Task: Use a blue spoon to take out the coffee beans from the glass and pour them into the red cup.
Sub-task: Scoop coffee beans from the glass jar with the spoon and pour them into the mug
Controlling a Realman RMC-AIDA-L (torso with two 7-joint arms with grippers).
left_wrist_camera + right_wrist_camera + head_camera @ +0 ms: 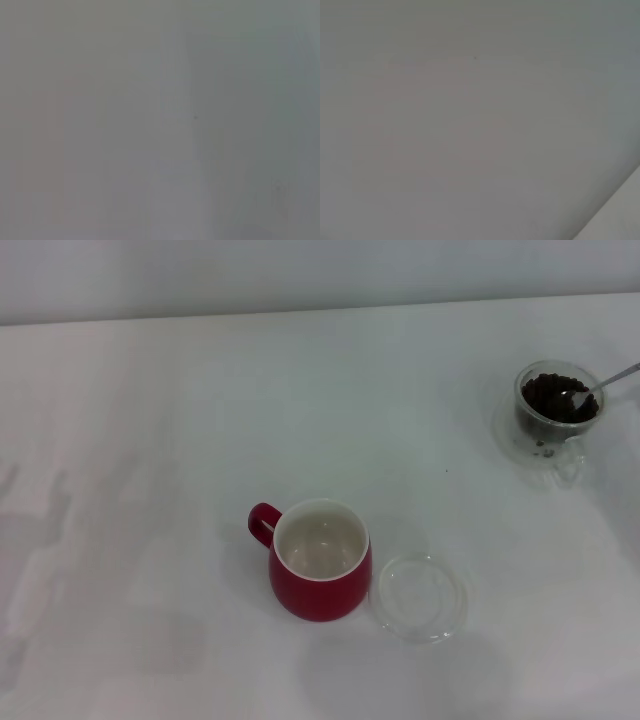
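Observation:
The red cup (320, 560) stands upright near the middle front of the white table, its white inside empty and its handle pointing left. The glass (557, 410) stands at the far right, filled with dark coffee beans (556, 397). The spoon (600, 388) rests with its metal bowl in the beans and its shaft leaning out to the right; its blue handle end is out of view. Neither gripper shows in the head view. Both wrist views show only bare pale surface.
A flat shallow clear round dish (420, 597) lies on the table (150, 440) just right of the red cup. The table's far edge meets a pale wall at the top of the head view.

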